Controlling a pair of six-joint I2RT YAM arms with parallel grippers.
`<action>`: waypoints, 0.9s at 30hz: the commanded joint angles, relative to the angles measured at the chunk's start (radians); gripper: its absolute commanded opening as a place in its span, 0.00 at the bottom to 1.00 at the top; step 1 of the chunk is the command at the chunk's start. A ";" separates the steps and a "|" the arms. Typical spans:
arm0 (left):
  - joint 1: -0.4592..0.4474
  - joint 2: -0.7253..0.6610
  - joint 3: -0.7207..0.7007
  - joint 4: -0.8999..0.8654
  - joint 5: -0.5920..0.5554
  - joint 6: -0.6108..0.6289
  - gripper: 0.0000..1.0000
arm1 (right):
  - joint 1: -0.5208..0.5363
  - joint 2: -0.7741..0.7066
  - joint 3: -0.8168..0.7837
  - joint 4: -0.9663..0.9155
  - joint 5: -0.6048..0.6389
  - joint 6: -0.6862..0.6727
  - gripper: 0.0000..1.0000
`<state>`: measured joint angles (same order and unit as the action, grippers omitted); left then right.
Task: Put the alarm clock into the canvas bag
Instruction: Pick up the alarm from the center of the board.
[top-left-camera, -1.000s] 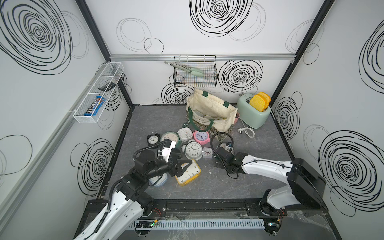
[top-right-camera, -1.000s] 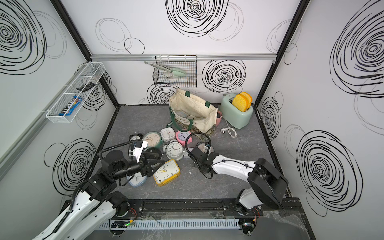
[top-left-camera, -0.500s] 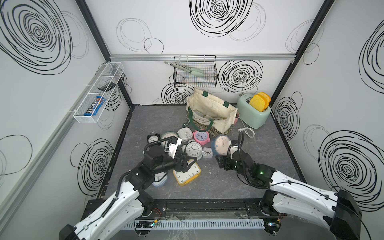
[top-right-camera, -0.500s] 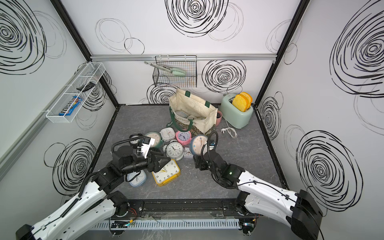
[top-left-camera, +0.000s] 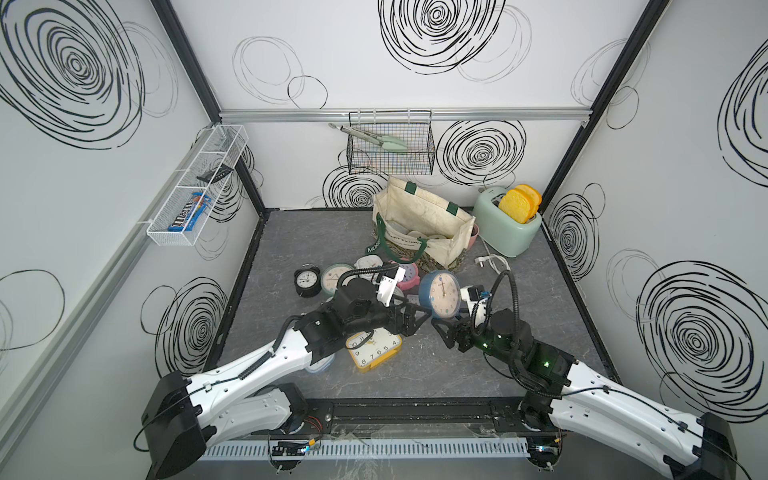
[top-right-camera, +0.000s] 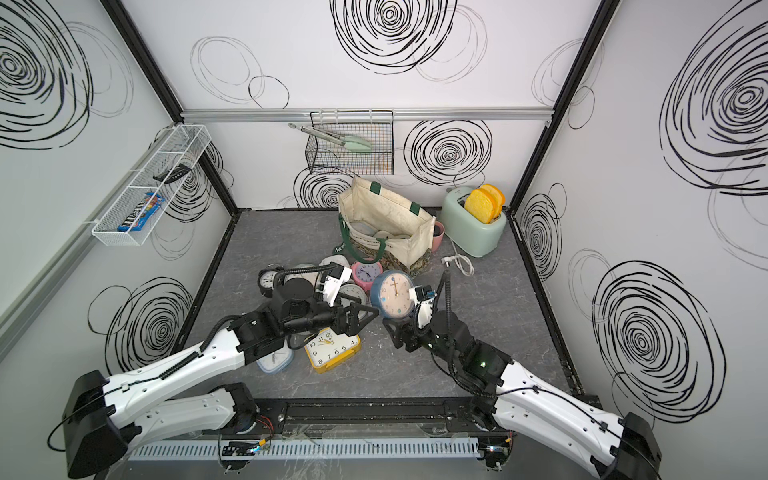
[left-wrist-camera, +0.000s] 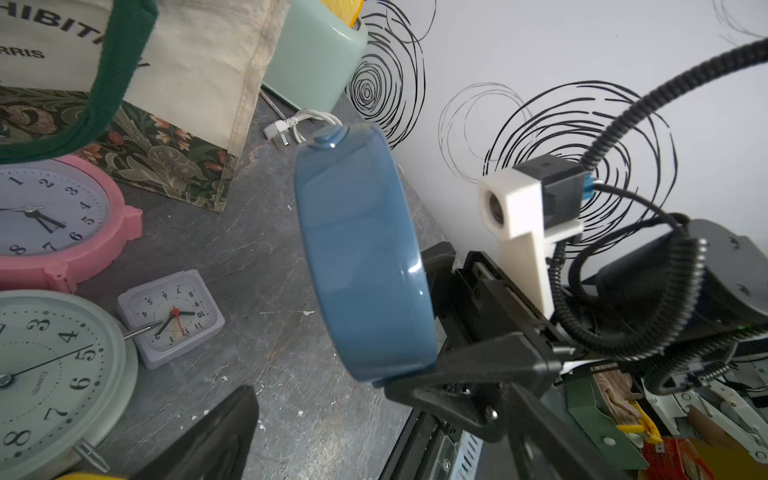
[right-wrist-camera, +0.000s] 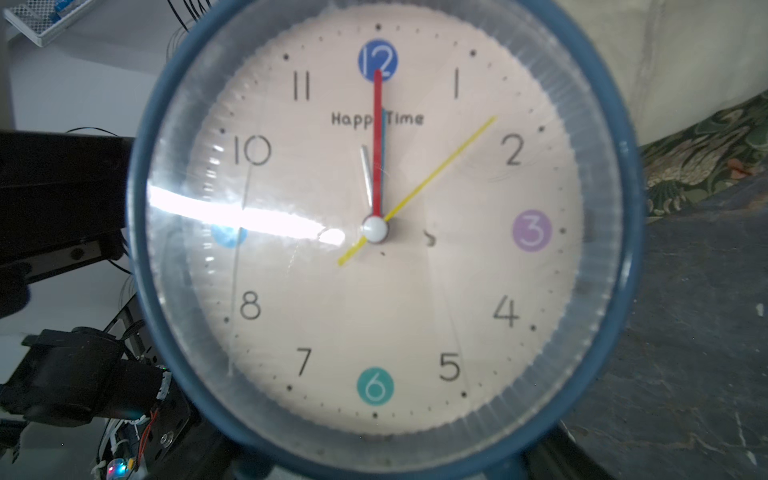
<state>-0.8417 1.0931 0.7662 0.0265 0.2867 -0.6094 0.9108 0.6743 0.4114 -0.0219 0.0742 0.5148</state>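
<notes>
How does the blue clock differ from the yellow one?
The blue clock is round; the yellow clock is squarish with rounded corners. The blue clock is held upright, clamped at its base in the right gripper; the yellow clock lies face-up on the table, ungripped. Both are analogue, with pale numbered dials.

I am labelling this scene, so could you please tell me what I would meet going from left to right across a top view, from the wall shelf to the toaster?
white wire shelf → black twin-bell clock → yellow square clock → blue alarm clock → mint toaster
</notes>
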 joint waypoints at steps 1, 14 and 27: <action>-0.013 0.041 0.054 0.070 -0.034 -0.010 0.96 | -0.006 -0.014 -0.001 0.050 -0.025 -0.029 0.54; -0.028 0.165 0.158 0.029 -0.059 -0.049 0.69 | -0.006 -0.003 0.016 0.041 -0.011 -0.030 0.53; -0.016 0.135 0.211 -0.088 -0.167 -0.107 0.36 | -0.007 0.027 0.037 0.069 -0.016 -0.054 0.84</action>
<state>-0.8661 1.2579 0.9344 -0.0498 0.1982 -0.7261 0.9085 0.7155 0.4133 0.0051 0.0563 0.4686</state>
